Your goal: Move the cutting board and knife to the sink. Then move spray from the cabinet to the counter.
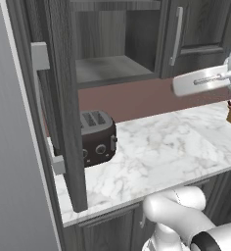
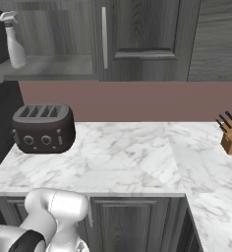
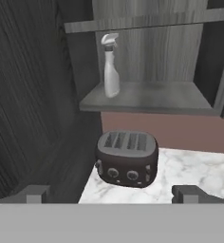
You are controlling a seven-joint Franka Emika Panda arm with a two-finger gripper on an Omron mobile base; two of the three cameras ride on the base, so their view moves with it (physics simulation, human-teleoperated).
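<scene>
Your pincer [image 3: 112, 194] is released, its two dark tips [image 3: 189, 193] spread wide at the bottom of the hand view. The spray [image 3: 110, 65] stands upright on the cabinet [image 3: 147, 97] shelf, upper centre-left of that frame, well apart from the pincer and above it. Between them, lower in the frame, the dark toaster [image 3: 127, 159] sits on the marble table [image 3: 199, 173]. In the right base view the spray shows at upper left, and a knife block [image 2: 231, 134] at the right edge.
</scene>
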